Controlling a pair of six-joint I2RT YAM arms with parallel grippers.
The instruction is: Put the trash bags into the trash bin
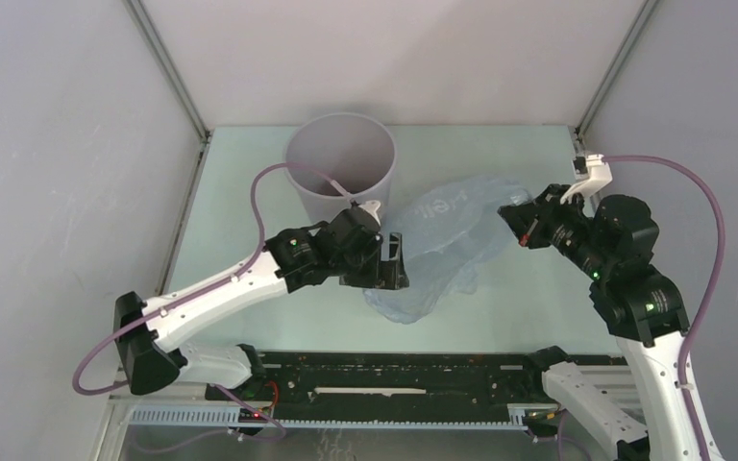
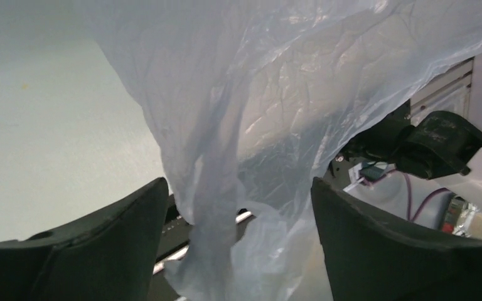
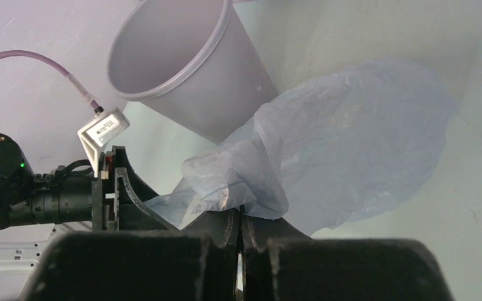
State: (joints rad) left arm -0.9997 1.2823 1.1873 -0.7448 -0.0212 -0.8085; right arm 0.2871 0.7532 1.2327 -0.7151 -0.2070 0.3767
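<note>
The thin pale blue bag (image 1: 452,235) is outside the bin (image 1: 336,197). It is stretched out long, its right end held up off the table (image 1: 231,221), just right of the bin and a little nearer the arms. White lettering shows on its upper face, but it is too faint and creased to read.

The right gripper (image 3: 240,229) has its fingers pressed together on a fold at the bag's right edge. The left gripper (image 2: 238,185) stands wide apart at the bag's near left end. A twisted hank of plastic (image 2: 213,207) hangs between its fingers (image 2: 100,251), unclamped.

The grey bin stands upright with its mouth open. A small white tag (image 3: 103,127) by the left wrist carries print too small to read.
</note>
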